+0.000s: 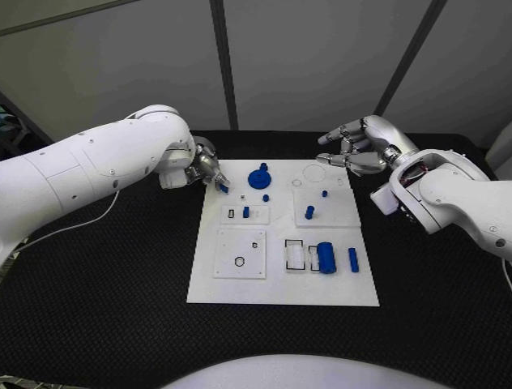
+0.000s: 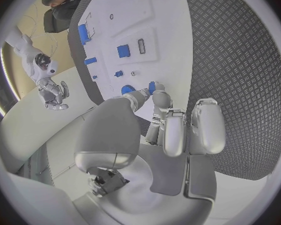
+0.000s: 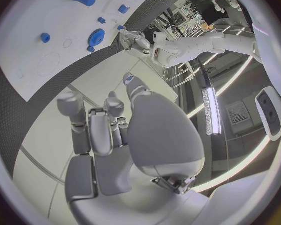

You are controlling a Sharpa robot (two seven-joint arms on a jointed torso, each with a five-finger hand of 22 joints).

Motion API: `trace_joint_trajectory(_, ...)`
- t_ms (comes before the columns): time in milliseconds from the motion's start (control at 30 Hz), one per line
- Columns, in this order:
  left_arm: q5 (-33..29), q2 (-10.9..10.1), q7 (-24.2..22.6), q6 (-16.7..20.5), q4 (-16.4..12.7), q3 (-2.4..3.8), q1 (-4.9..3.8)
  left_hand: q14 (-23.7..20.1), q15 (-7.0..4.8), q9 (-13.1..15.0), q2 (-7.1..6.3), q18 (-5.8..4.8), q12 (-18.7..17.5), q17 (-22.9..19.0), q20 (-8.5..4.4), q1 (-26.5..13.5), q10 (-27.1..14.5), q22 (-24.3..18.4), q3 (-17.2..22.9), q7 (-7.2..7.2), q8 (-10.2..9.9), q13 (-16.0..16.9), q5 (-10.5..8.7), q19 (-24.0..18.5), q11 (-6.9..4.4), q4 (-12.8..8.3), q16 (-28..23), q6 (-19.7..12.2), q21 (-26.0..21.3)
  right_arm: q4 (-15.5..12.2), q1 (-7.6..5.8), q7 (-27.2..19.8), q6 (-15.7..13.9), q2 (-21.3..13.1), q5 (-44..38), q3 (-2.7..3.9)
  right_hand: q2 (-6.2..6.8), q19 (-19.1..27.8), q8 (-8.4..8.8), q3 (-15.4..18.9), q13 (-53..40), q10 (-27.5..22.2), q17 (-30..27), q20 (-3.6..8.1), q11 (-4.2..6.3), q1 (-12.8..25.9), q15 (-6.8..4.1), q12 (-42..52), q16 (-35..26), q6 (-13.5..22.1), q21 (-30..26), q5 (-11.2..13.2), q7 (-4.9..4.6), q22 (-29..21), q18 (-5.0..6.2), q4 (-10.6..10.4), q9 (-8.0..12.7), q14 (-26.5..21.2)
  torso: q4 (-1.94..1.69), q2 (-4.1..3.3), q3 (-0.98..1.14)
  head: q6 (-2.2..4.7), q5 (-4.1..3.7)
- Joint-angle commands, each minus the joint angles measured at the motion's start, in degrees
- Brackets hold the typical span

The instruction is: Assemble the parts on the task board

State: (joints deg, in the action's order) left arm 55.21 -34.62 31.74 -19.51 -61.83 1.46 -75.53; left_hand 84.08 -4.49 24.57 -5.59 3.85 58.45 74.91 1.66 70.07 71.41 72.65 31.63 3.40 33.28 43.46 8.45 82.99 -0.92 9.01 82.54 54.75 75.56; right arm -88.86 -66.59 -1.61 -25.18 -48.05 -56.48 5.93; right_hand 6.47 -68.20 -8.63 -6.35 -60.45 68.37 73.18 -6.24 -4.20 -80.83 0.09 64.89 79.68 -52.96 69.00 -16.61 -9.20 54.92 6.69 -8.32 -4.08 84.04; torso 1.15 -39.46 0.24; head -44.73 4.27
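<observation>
Black surface [image 1: 92, 275] under white task board [image 1: 282, 284]. Left hand [image 1: 206, 171] pinching small blue part [image 2: 152, 87] at board's far-left corner, clearer from left wrist. Right hand [image 1: 361, 146] curled, empty. Blue cylinder [image 1: 326, 258] lying lengthwise, near-to-far.

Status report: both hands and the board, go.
Left hand pinching a small blue part at the task board far-left corner. Right hand raised off the far-right corner, holding nothing. Blue gear unobstructed.

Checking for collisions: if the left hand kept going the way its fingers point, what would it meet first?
Probably the task board's far-left corner; the left hand points down toward it, though depth is unclear.
</observation>
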Motion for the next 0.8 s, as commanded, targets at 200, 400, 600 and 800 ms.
trace_joint_trajectory(200, -5.0, -4.5, 0.6, 6.4, -8.4, 0.02, 0.11, 3.4, -0.44, 1.1, -1.00, 0.10, 0.8, 5.2, -0.27, -2.6, 1.8, 0.9, 11.1, -0.58, 1.7, 0.7, 1.01, 0.7, -0.65, -9.2, -0.2, -0.3, 0.5, -0.1, -0.08, 0.1, 0.2, -0.2, 0.1, 0.05, -0.26, 0.4, -0.38, -0.2, 0.1, -0.2, -0.2, 0.14, 0.07, 0.4, -0.30, -0.2, -0.4, 0.4, -0.4, -0.1, 0.04, -0.2, 0.70, -0.3, 0.0, 1.7, -0.32, 0.04, -0.01, -0.09, 0.43)
trace_joint_trajectory(400, -4.0, -7.0, 0.7, 9.1, -13.3, -0.01, 0.88, 3.4, -0.58, 1.7, -1.83, 0.03, 0.5, 5.2, -0.42, -4.1, 2.2, 1.3, 13.0, -0.75, 2.6, 0.1, 2.85, 0.9, -0.83, -10.2, -0.2, -0.3, 0.8, -0.1, -0.08, 0.2, 0.2, -0.2, 0.1, 0.04, -0.26, 0.4, -0.38, -0.2, 0.1, -0.2, -0.2, 0.14, 0.07, 0.4, -0.30, -0.2, -0.4, 0.4, -0.4, -0.1, 0.04, -0.2, 0.70, -0.3, 0.0, 1.7, -0.11, -0.02, 0.03, -0.15, 0.71)
trace_joint_trajectory(600, 0.2, -8.5, 0.5, 11.0, -16.5, -0.07, 2.08, 3.4, -0.68, 1.9, -2.33, -0.06, 0.6, 5.2, -0.49, -4.7, 2.6, 1.7, 13.6, -0.89, 3.0, 0.2, 3.58, 1.0, -0.95, -10.7, -0.2, -0.1, 1.1, -0.1, -0.08, 0.2, 0.3, -0.3, 0.1, 0.04, -0.26, 0.4, -0.38, -0.2, 0.1, -0.2, -0.2, 0.14, 0.07, 0.4, -0.30, -0.2, -0.4, 0.4, -0.4, -0.1, 0.04, -0.2, 0.70, -0.3, 0.0, 1.7, -0.14, 0.02, 0.02, -0.30, 0.78)
trace_joint_trajectory(800, 3.2, -8.6, 0.2, 10.6, -17.3, -0.11, 3.17, 3.4, -0.71, 2.0, -2.55, -0.08, 0.7, 5.2, -0.52, -4.9, 2.8, 1.8, 13.8, -0.95, 3.2, 0.3, 3.69, 1.1, -1.01, -10.8, -0.2, -0.1, 1.2, -0.2, -0.08, 0.3, 0.3, -0.4, 0.1, 0.04, -0.26, 0.4, -0.38, -0.2, 0.1, -0.2, -0.2, 0.14, 0.07, 0.4, -0.30, -0.2, -0.4, 0.4, -0.4, -0.1, 0.04, -0.2, 0.70, -0.3, 0.0, 1.7, -0.02, 0.00, -0.01, -0.24, 0.95)
